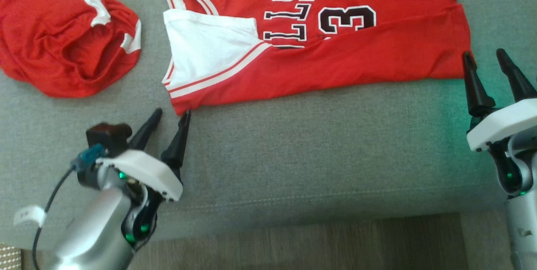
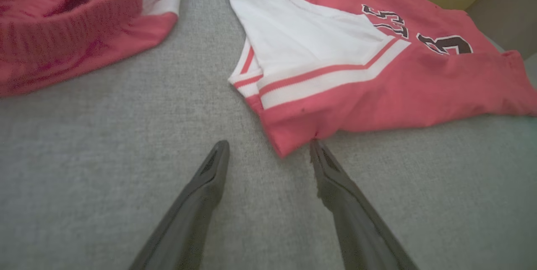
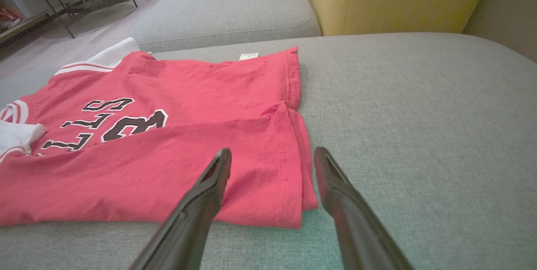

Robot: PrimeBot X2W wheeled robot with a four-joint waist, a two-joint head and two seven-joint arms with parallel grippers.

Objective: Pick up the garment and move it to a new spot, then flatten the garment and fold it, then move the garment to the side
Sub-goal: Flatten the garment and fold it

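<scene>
Left fingers (image 1: 183,129) spread wide, empty, one tip right at the near corner of the red sleeveless jersey with white trim and black lettering (image 1: 335,64). Right fingers (image 1: 474,85) spread too, empty, at its hem corner. Spread flat on the grey fabric sofa seat (image 1: 293,157), near long edge folded over. Bare seat behind both pairs. Beyond and left of the left fingers, crumpled red-and-white shorts (image 1: 63,52), apart from the jersey.

The left tool (image 1: 172,115) sits at the lower left of the head view, its two dark fingers spread and empty, angled up and slightly right from the silver forearm (image 1: 90,228). The right tool (image 1: 483,53) stands at the right edge, fingers equally spread, empty.
</scene>
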